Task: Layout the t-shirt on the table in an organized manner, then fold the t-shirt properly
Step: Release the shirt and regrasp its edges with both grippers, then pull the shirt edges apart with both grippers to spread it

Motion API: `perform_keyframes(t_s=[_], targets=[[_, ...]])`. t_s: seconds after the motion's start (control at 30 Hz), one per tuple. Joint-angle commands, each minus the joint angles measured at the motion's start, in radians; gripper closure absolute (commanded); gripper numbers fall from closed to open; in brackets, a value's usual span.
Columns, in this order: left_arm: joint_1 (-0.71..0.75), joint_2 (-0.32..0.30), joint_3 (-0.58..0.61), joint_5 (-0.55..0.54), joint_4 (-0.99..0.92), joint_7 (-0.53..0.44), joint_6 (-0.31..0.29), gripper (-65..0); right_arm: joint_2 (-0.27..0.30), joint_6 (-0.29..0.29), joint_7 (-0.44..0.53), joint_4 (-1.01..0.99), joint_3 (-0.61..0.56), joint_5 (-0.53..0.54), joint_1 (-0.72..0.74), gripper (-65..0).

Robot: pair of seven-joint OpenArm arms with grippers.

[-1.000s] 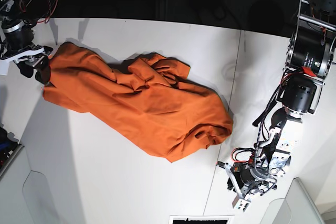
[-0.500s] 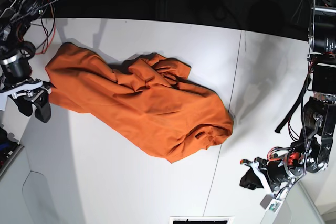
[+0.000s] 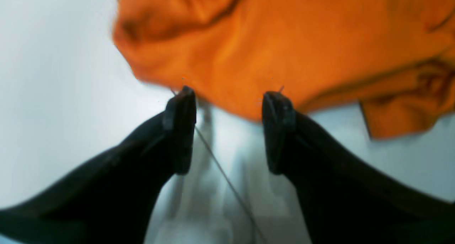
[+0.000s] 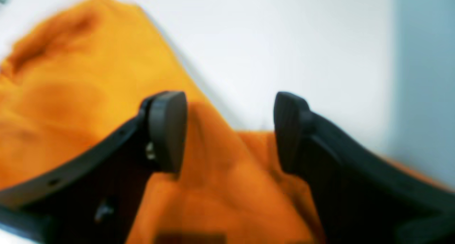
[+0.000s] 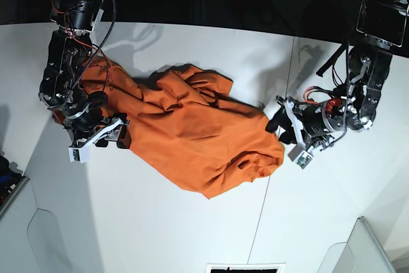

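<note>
Claws, left [image 3: 229, 130] and right [image 4: 229, 132], both released beside plain, unlettered t-shirt [image 5: 192, 132].

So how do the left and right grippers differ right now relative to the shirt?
The left gripper sits over bare table, just short of the t-shirt edge; the right gripper hangs directly over cloth. They are at opposite ends. Both are open, holding nothing.

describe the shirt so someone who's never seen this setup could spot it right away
Look at the wide white table with a thin dark seam. Near its middle, between the two robot arms, lies the t-shirt, a crumpled heap of cloth. It is plain bright orange, the only soft, coloured thing among black arms and white surface.
</note>
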Motion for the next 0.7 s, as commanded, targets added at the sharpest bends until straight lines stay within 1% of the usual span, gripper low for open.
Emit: perform_keyframes(t_s=[0.0,0.07,0.1,0.13,0.17,0.23,0.27,0.3,0.33,0.37,0.4,0.47,0.5,0.6,0.67], targets=[[-0.012,-0.004,-0.009,-0.006,0.006,-0.031,0.006,-32.5,0.009,0.005,0.025,-0.011,-0.018,0.001,0.043,-38.1],[0.002,0.013,-0.009,0.004,-0.010,-0.053,0.018,-32.5,0.017,0.006,0.025,-0.044,-0.044,-0.023,0.056,-37.9],[0.005,0.024,-0.009,0.010,-0.017,-0.063,0.018,-32.5,0.021,0.006,0.025,-0.047,-0.056,-0.029,0.057,-36.3],[0.006,0.035,-0.009,0.015,-0.024,-0.069,0.019,-32.4,0.026,0.006,0.025,-0.047,-0.067,-0.029,0.056,-32.4],[0.005,0.048,-0.009,0.021,-0.033,-0.071,0.019,-32.4,0.031,0.006,0.024,-0.047,-0.074,-0.029,0.056,-26.6],[0.005,0.077,-0.009,0.040,-0.050,-0.084,0.019,-32.2,0.039,0.006,0.024,-0.047,-0.077,-0.029,0.056,-13.1],[0.005,0.092,-0.009,0.055,-0.059,-0.095,0.019,-31.0,0.042,0.006,0.025,-0.046,-0.077,-0.028,0.058,-8.2],[0.005,0.105,-0.009,0.068,-0.071,-0.108,0.019,-28.9,0.046,0.005,0.025,-0.046,-0.077,-0.029,0.061,-5.4],[0.005,0.115,-0.009,0.079,-0.082,-0.122,0.019,-25.7,0.050,0.005,0.025,-0.044,-0.077,-0.029,0.063,-4.9],[0.005,0.126,-0.009,0.083,-0.093,-0.132,0.020,-21.2,0.055,0.006,0.025,-0.042,-0.077,-0.029,0.065,-4.8],[0.005,0.134,-0.009,0.090,-0.103,-0.145,0.020,-15.8,0.061,0.006,0.025,-0.042,-0.077,-0.029,0.068,-4.5],[0.003,0.150,-0.009,0.111,-0.121,-0.159,0.020,-4.0,0.078,0.006,0.025,-0.042,-0.077,-0.029,0.072,0.0],[0.000,0.157,-0.009,0.126,-0.126,-0.164,0.020,0.0,0.087,0.006,0.026,-0.042,-0.077,-0.029,0.075,0.0],[-0.023,0.157,-0.009,0.193,-0.133,-0.184,0.023,0.0,0.127,0.005,0.053,-0.042,-0.077,-0.029,0.089,0.0],[-0.055,0.146,-0.009,0.235,-0.135,-0.183,0.050,0.0,0.160,0.005,0.067,-0.042,-0.076,-0.029,0.105,0.0]])
